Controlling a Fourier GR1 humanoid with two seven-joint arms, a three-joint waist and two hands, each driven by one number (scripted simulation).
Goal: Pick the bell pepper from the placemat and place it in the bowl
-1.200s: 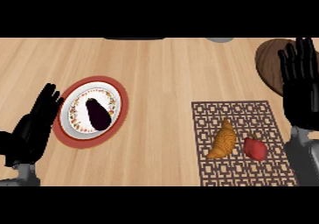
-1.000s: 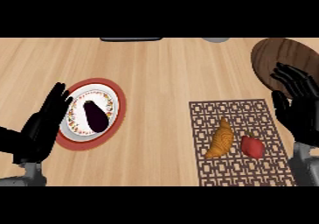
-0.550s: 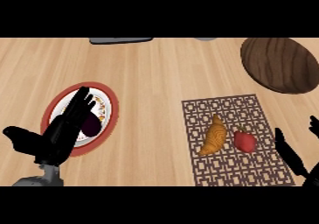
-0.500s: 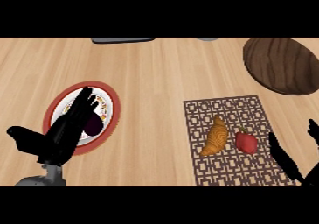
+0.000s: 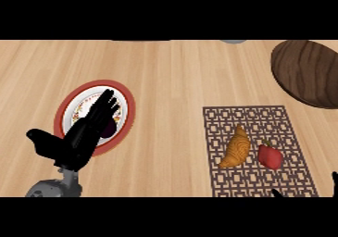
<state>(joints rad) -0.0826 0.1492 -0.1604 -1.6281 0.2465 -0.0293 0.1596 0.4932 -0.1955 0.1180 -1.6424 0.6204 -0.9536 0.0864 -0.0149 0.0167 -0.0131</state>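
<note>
The red bell pepper (image 5: 270, 156) lies on the brown patterned placemat (image 5: 226, 121), right of centre, just beside a golden croissant (image 5: 234, 147). The dark wooden bowl (image 5: 311, 71) sits at the far right, beyond the mat. My left hand (image 5: 86, 132) is open and hovers over the left plate, far from the pepper. Of my right hand (image 5: 336, 179) only small black bits show at the lower right edge, below and right of the pepper and apart from it.
A red-rimmed plate (image 5: 75, 104) at the left holds a dark eggplant (image 5: 109, 128), mostly hidden by my left hand. Grey objects (image 5: 233, 41) peek in at the counter's far edge. Bare wooden counter lies between plate and placemat.
My right hand has dropped from beside the bowl to the view's bottom right edge. The left hand has swung in over the plate. The view has shifted a little.
</note>
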